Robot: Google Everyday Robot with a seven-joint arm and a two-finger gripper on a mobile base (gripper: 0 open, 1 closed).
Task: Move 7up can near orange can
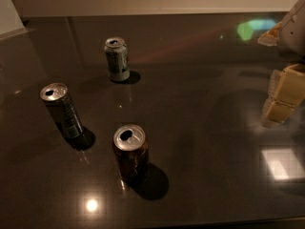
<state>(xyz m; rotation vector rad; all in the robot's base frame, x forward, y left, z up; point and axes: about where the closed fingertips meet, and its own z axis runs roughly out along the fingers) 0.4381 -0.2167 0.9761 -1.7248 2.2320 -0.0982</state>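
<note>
The 7up can (117, 59), pale grey-green with a silver top, stands upright at the back middle-left of the dark table. The orange can (130, 152), dark brownish-orange with an open silver top, stands upright near the front. My gripper (282, 99) hangs at the right edge of the view, above the table and far to the right of both cans. It holds nothing that I can see.
A taller slim dark can (62, 109) stands to the left of the other two cans. The dark glossy table (200, 128) shows bright light reflections at the front left and at the right. A pale wall runs behind the table's far edge.
</note>
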